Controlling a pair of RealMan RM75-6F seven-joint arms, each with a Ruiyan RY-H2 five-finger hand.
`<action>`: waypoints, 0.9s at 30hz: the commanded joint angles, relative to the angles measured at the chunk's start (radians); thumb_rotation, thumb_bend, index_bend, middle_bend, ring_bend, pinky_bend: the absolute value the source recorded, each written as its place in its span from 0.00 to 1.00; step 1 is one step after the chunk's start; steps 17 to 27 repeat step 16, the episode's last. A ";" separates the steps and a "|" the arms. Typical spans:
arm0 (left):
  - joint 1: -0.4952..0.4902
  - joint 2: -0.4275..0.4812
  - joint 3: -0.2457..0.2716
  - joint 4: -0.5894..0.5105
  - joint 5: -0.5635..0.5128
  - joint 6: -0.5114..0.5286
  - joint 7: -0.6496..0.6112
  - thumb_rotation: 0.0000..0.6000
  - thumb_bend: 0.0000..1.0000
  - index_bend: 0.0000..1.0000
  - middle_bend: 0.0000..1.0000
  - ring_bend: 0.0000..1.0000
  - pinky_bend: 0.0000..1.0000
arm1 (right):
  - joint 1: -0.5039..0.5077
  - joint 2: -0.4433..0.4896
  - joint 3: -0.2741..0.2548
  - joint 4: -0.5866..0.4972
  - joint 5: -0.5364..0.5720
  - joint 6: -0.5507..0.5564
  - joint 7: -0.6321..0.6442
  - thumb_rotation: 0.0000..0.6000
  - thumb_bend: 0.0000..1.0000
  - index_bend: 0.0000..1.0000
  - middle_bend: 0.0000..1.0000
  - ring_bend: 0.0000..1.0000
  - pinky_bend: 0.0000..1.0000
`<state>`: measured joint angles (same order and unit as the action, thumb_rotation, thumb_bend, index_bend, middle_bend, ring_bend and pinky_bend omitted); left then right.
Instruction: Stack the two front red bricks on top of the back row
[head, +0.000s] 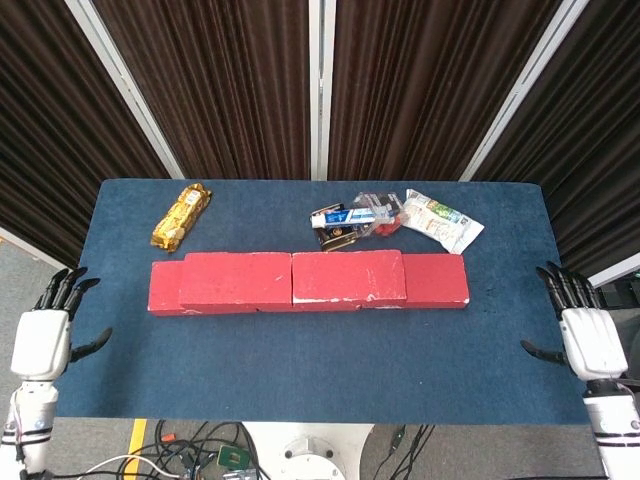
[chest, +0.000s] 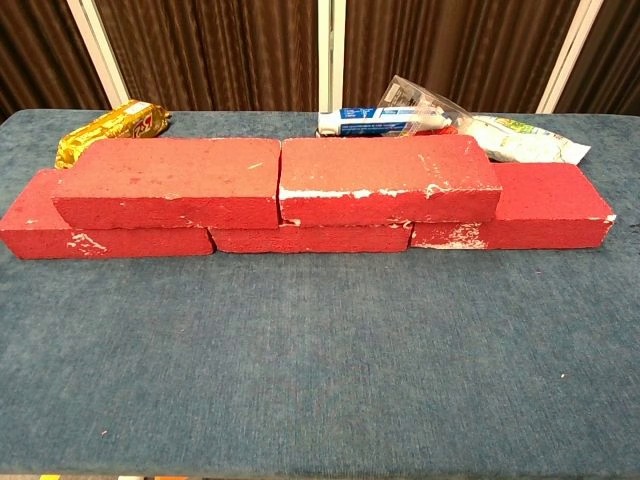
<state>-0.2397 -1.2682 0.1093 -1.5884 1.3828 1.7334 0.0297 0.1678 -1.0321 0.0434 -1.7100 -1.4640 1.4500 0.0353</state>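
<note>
1. The left hand (head: 40, 342) and right hand (head: 588, 340) show only in the head view, fingers spread, holding nothing, off the table's (head: 320, 365) ends.
2. The chest view shows two upper bricks (chest: 275, 180) resting on the bottom row (chest: 310, 238).
3. Snack packets (head: 395, 215) lie behind.

a lab or test room set up for robot trials is suggested. the surface (head: 320, 370) is covered in blue carpet-like cloth and is backed by dark pleated curtains (head: 230, 90) hung between white frame bars (head: 316, 90). loose cables (head: 200, 445) are seen on the grey floor (head: 30, 270) below the front edge, and props such as snack packets (head: 440, 220) are laid out.
</note>
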 joint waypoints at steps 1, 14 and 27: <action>0.058 0.002 0.032 0.029 0.032 0.018 -0.036 1.00 0.15 0.20 0.13 0.09 0.28 | -0.042 -0.008 -0.023 0.015 -0.025 0.046 -0.001 1.00 0.00 0.00 0.00 0.00 0.00; 0.140 0.060 0.029 0.029 0.057 -0.034 -0.052 1.00 0.11 0.09 0.02 0.00 0.06 | -0.074 -0.042 -0.025 0.024 -0.057 0.069 0.031 1.00 0.00 0.00 0.00 0.00 0.00; 0.147 0.056 0.021 0.030 0.062 -0.041 -0.048 1.00 0.11 0.08 0.02 0.00 0.06 | -0.074 -0.038 -0.025 0.019 -0.057 0.061 0.044 1.00 0.00 0.00 0.00 0.00 0.00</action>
